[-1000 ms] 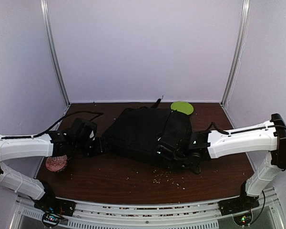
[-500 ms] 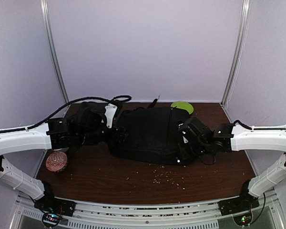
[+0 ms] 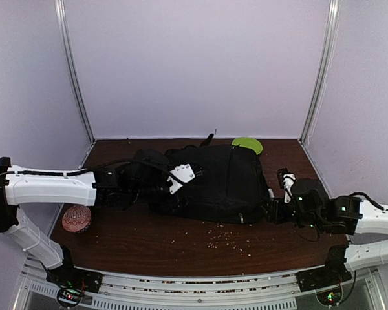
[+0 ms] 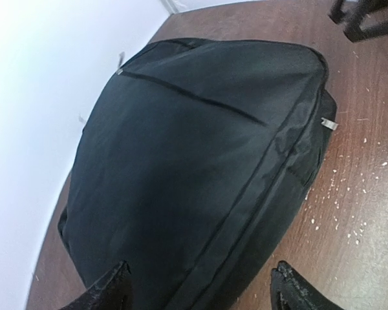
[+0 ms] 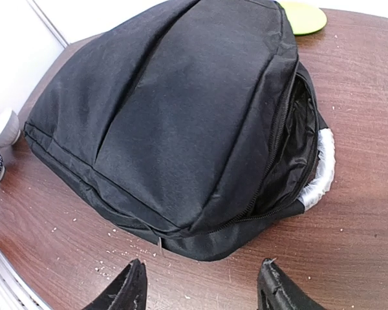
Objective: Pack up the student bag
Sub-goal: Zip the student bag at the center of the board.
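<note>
Black bag (image 5: 181, 110) looks full, zip (image 5: 281, 135) gaping; left gripper (image 4: 204, 290) and right gripper (image 5: 204, 287) hang spread, empty; disc (image 5: 302, 16) lies outside.

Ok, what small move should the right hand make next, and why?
Probably ease the right hand forward to grip the white wrapped handle of the student bag: the zip gapes on that side, the handle sticks out, and the hand is open and clear of it.
</note>
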Tool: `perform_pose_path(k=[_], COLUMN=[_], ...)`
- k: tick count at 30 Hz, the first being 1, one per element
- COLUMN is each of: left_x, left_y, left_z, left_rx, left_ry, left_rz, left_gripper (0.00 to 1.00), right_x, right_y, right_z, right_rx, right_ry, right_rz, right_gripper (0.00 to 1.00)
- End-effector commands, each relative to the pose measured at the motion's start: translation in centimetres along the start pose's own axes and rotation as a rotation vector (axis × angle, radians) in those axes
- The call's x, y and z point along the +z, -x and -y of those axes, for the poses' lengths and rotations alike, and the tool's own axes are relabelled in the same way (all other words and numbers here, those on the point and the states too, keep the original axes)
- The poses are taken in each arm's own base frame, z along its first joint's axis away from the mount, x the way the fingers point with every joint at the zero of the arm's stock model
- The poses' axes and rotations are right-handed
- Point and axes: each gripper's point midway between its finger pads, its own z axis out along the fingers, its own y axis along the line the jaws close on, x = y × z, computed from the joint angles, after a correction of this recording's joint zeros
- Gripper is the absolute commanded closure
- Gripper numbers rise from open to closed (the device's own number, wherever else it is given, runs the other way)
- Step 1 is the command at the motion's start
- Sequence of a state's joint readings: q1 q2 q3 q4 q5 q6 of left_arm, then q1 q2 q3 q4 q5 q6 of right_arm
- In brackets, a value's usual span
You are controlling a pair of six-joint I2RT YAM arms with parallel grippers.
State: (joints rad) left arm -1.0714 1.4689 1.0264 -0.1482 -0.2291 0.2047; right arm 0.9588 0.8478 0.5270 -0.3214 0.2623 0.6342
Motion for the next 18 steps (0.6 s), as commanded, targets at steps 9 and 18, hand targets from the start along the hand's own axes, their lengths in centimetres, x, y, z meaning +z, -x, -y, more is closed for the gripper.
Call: perform_pose_path(k=[9, 18], left_x=[6.9, 9.9], left_y=[0.8, 0.1], left_z=[5.6, 4.5], left_rx=[0.335, 0.375], left_ry=[-0.037, 0.088], left_rz=[-0.043, -0.082], left_gripper=[0.28, 0.38], right_x=[-0.5, 1.1], right_y=[-1.2, -4.2], right_z=[0.3, -0.3], right_rx=[0.124, 0.179], right_ry=[0.069, 0.134], right_rz=[0.014, -0.046], right_gripper=[0.43, 0.44])
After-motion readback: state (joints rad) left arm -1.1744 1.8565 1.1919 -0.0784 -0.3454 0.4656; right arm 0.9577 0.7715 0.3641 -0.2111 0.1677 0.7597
